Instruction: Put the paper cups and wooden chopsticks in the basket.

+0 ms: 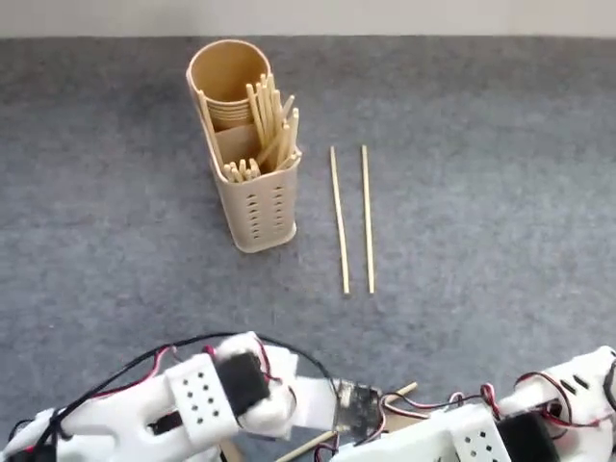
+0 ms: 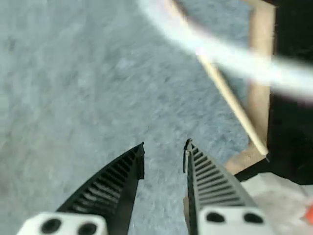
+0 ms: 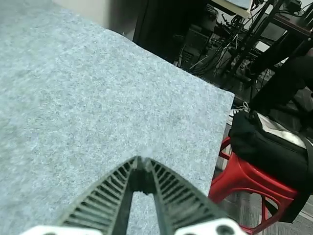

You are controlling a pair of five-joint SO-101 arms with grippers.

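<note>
A tan perforated basket [image 1: 258, 207] stands at the back left of the grey mat, with stacked paper cups [image 1: 229, 91] and several wooden chopsticks [image 1: 271, 120] inside it. Two loose chopsticks [image 1: 339, 219] [image 1: 367, 219] lie side by side on the mat to its right. Another chopstick [image 1: 316, 444] lies at the front edge between the arms, and in the left wrist view a chopstick [image 2: 230, 98] runs past a wooden edge. My left gripper [image 2: 164, 149] is open over bare mat, holding nothing. My right gripper [image 3: 142, 165] is shut and empty above the mat.
Both arm bodies [image 1: 207, 399] [image 1: 500, 428] crowd the front edge with loose wires. A wooden frame piece [image 2: 259, 73] borders the mat by the left gripper. Beyond the mat's edge on the right stand a red stool [image 3: 244, 183] and a black bag [image 3: 271, 142].
</note>
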